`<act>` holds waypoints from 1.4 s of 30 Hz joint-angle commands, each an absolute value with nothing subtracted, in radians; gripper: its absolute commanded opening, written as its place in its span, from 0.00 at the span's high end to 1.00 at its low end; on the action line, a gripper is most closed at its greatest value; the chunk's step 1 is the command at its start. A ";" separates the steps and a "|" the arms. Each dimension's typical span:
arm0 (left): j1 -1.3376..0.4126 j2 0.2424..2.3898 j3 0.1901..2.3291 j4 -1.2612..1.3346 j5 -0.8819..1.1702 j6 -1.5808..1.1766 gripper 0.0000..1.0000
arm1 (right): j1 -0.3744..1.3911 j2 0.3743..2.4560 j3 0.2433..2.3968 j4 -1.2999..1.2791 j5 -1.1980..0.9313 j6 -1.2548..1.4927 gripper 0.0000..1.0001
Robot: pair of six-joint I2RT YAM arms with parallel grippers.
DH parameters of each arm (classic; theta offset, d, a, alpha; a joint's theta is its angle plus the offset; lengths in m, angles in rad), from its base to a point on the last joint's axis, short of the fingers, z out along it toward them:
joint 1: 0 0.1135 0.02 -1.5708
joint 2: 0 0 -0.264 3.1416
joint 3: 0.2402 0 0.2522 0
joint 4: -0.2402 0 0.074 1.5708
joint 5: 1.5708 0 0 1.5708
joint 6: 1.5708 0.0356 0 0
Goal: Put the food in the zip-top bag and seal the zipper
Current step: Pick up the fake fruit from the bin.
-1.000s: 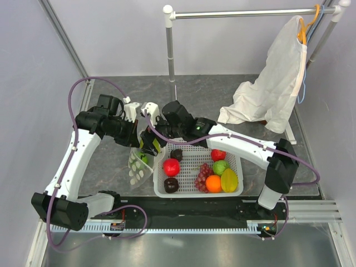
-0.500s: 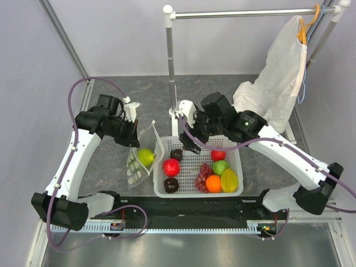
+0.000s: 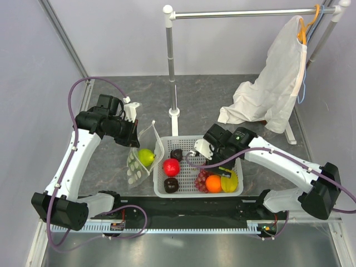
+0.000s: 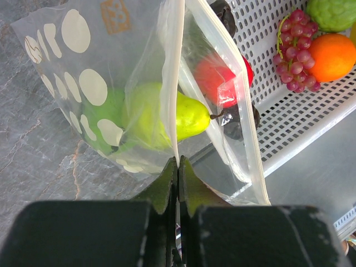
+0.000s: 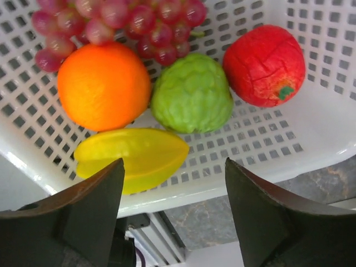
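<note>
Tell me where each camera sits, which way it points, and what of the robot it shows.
Top external: above and behind the bases, looking down on the table; both arms show.
Left wrist: on the left arm, looking along the shut left end effector at the zip-top bag holding a green pear.
Right wrist: on the right arm, looking down past the open right end effector into the white basket.
Both wrist views share the orange and grapes.
</note>
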State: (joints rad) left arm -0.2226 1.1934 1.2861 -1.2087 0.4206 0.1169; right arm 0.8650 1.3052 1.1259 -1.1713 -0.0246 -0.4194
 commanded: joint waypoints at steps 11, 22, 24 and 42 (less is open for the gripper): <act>-0.227 1.183 1.292 -1.192 0.430 0.103 0.98 | 0.787 1.454 1.180 -1.023 0.037 -0.177 0.21; -0.225 1.192 1.290 -1.190 0.437 0.104 0.98 | 0.788 1.552 1.108 -1.046 0.009 -0.271 0.16; -0.227 1.196 1.293 -1.189 0.436 0.104 0.98 | 0.787 1.575 1.108 -1.042 0.003 -0.275 0.17; -0.225 1.200 1.295 -1.189 0.431 0.106 0.98 | 0.787 1.611 1.205 -1.046 -0.060 -0.232 0.44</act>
State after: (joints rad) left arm -0.2226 1.1999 1.2861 -1.2083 0.4202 0.1169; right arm 0.7868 1.6375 1.1309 -1.0477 -0.0189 -0.2558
